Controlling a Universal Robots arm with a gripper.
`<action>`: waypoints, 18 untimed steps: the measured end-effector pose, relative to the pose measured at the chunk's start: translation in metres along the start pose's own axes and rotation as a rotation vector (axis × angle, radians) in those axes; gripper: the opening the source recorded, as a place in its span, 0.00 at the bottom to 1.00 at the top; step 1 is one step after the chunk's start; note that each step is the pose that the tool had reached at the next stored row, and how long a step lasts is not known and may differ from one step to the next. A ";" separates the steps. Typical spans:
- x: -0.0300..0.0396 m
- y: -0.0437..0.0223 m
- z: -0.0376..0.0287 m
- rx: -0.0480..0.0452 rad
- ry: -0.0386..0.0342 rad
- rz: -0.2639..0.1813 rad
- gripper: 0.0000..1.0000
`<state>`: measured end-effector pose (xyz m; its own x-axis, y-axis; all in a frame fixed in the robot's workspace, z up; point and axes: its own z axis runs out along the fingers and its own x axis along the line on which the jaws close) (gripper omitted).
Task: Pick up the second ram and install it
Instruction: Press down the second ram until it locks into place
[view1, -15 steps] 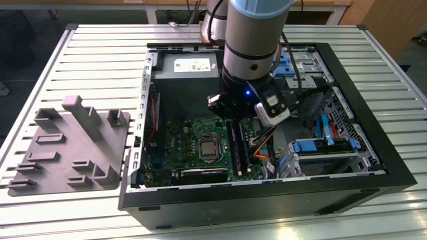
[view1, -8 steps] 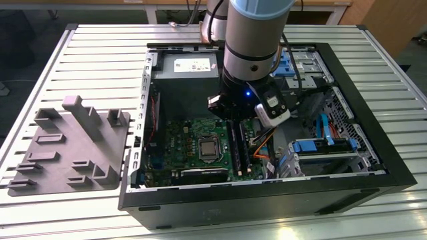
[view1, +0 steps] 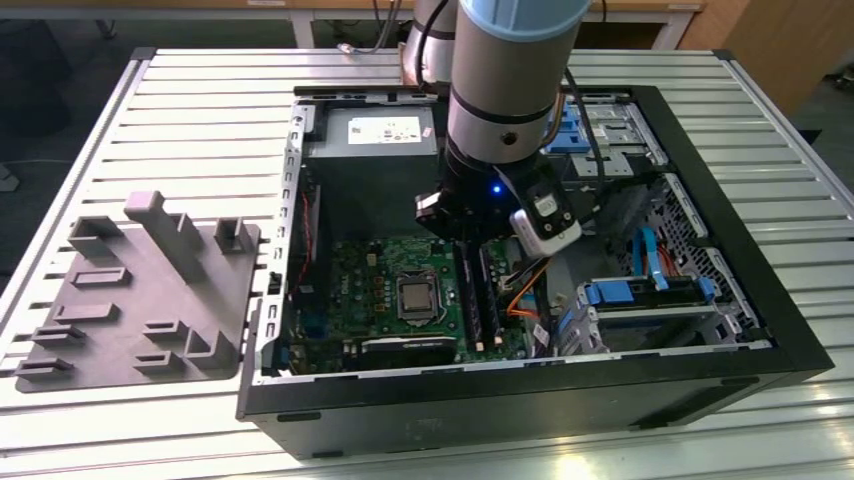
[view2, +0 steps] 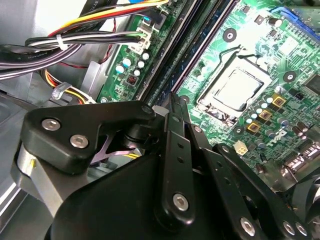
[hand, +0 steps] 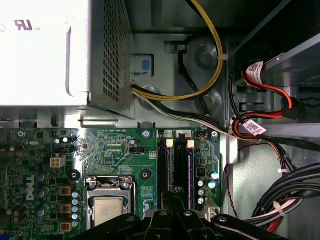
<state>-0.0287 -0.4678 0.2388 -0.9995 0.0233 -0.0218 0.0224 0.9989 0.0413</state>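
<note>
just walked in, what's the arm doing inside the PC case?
The arm has its gripper down inside the open computer case, over the memory slots beside the CPU socket on the green motherboard. In the first wrist view, two dark sticks stand in neighbouring slots, and the gripper tip sits at the second ram, apparently seating it. Whether it is fully latched cannot be told. The grey holder tray sits outside the case at the exterior view's left.
</note>
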 end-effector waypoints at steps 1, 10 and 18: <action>0.0000 -0.0002 0.0000 0.0000 0.0000 0.000 0.11; 0.0000 -0.0027 -0.0001 -0.0001 -0.0001 0.000 0.11; -0.0001 -0.0068 -0.0002 -0.0001 -0.0001 0.000 0.11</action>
<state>-0.0287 -0.4746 0.2388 -0.9995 0.0232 -0.0219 0.0223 0.9989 0.0414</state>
